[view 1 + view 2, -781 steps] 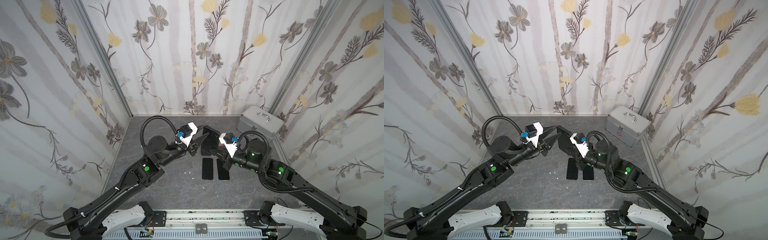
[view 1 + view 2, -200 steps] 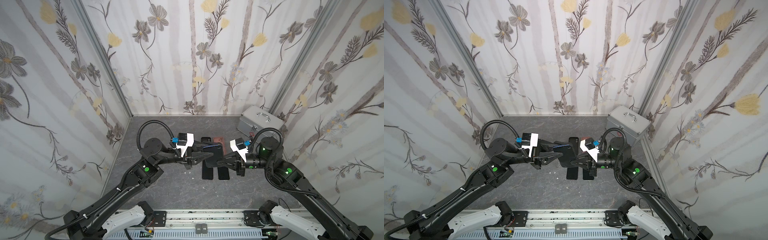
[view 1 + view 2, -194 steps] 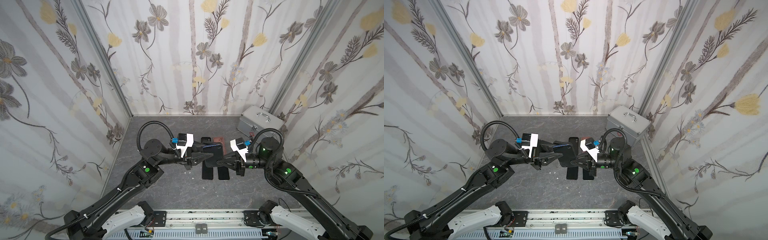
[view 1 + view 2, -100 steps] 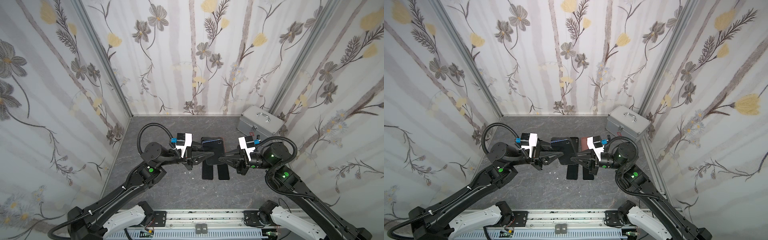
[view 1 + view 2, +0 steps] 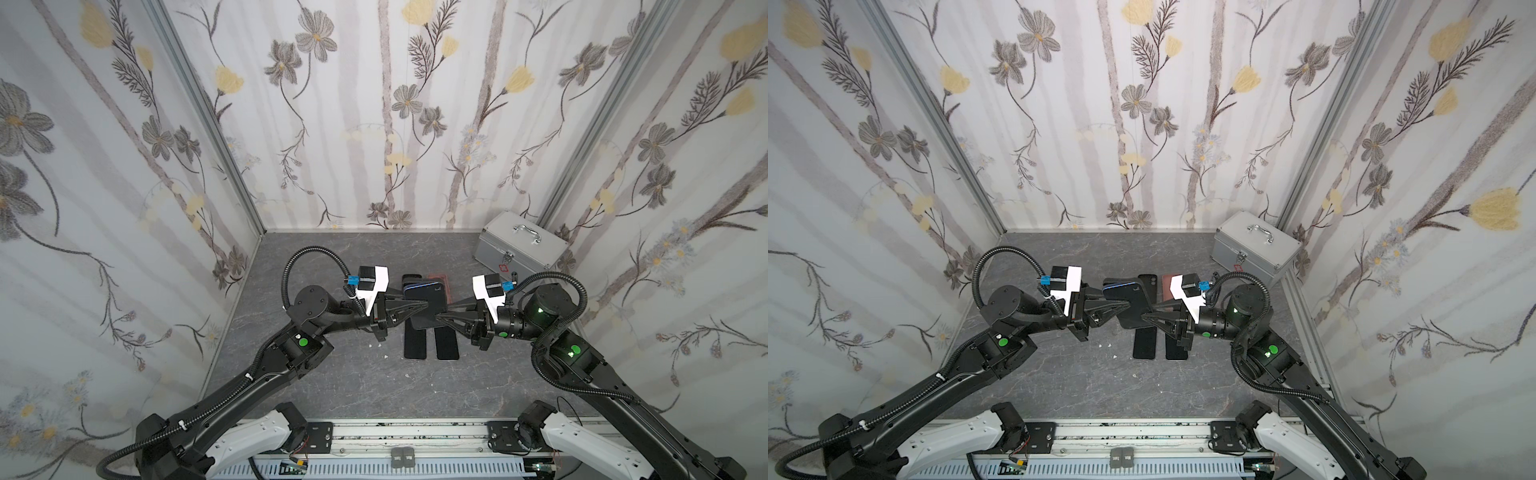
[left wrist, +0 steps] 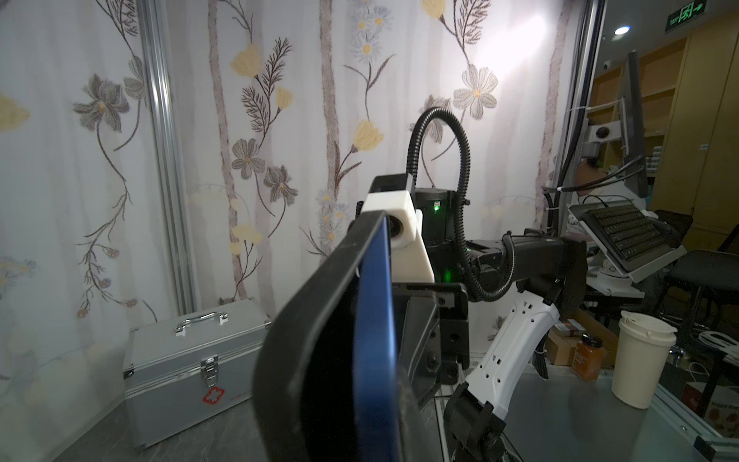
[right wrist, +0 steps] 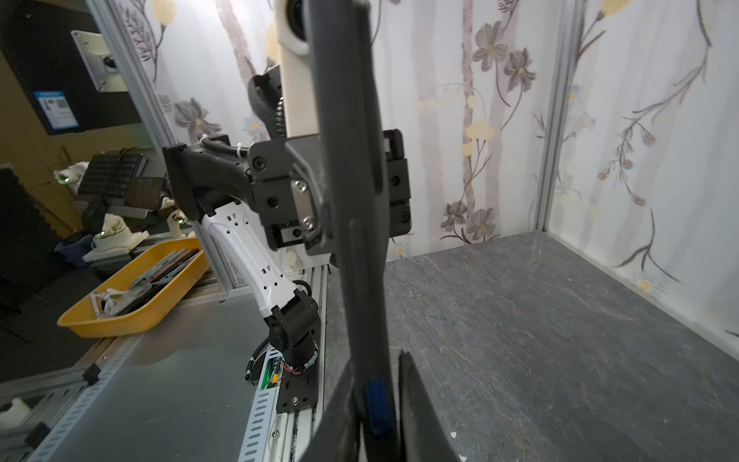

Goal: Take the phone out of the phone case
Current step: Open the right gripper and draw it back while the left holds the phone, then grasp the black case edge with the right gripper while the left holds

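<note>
Inside floral-papered walls [image 5: 374, 124], raised above the grey marbled tabletop [image 5: 332, 386], the left gripper [image 5: 425, 306] clamps a black soft phone case [image 6: 304, 340] with the blue-edged phone [image 6: 374, 340] partly out of it. The right gripper [image 5: 438, 316] straddles the phone's edge, jaws slightly parted. A silver metal case [image 5: 519, 249] sits in the far corner.

Bare floor [image 5: 332, 386] lies open left and front. The raised case [image 5: 424, 296] blocks the centre above two dark slabs [image 5: 415, 343], perhaps phones; a metal box [image 5: 519, 253] fills the far-right corner.
</note>
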